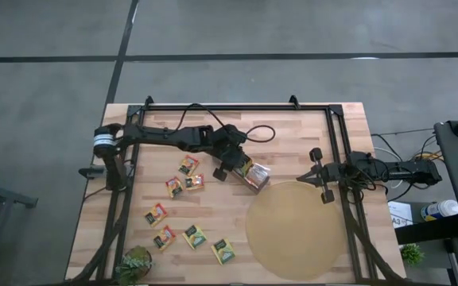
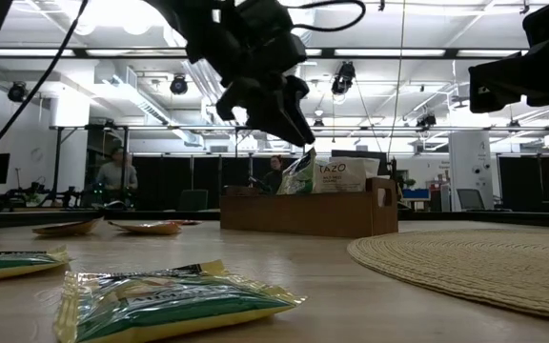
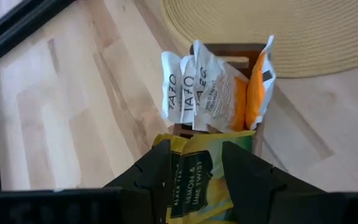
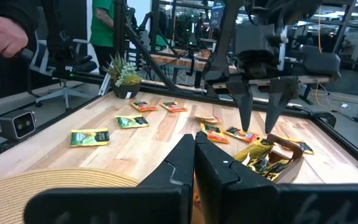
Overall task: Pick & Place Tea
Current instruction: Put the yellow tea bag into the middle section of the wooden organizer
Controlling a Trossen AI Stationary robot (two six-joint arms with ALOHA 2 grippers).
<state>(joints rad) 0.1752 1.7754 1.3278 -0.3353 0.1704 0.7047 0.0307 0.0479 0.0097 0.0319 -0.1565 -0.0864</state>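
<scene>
High view shows a pale wooden tabletop (image 1: 293,127) on a grey floor, with a big round tan mat (image 1: 296,229) toward its right front and a small potted plant (image 1: 136,262) at the left front corner. Low view looks into a large hall with ceiling lights, where a person (image 2: 117,171) sits far behind.

Over the tabletop's middle, the left gripper (image 1: 230,163) hangs just above a brown wooden box (image 1: 254,176); its jaws stand partly apart, right by a green-yellow tea sachet (image 3: 194,180). At the mat's far right edge, the right gripper (image 1: 322,176) waits with jaws together, holding nothing.

White-and-orange sachets (image 3: 213,87) stand upright in the box. Seven loose sachets (image 1: 173,187) lie scattered on the tabletop left of the box.
</scene>
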